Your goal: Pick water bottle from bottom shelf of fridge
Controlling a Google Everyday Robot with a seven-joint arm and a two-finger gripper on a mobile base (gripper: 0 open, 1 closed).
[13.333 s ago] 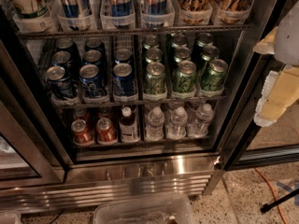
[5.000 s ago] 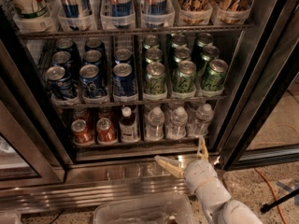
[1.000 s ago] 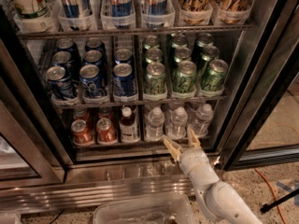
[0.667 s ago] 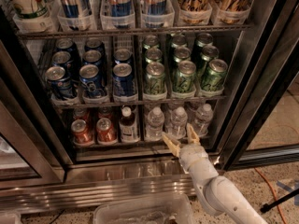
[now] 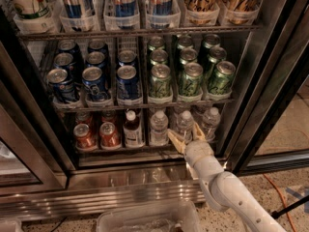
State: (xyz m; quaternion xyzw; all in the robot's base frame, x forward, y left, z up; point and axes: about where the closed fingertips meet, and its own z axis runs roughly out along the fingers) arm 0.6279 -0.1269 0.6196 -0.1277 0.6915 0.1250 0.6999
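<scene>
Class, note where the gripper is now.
In the camera view, the gripper hangs open at the front of the bottom shelf, just before the middle water bottle, right of the brown bottle.

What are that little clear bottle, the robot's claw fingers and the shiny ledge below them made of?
Small clear ribbed white-capped bottle: thin glossy plastic, since you see through it. Open gripper right in front of that bottle, one finger on each side: cream fingers, matte, likely plastic or rubber. Shiny ledge: seemingly stainless steel, with blurred reflections.
</scene>
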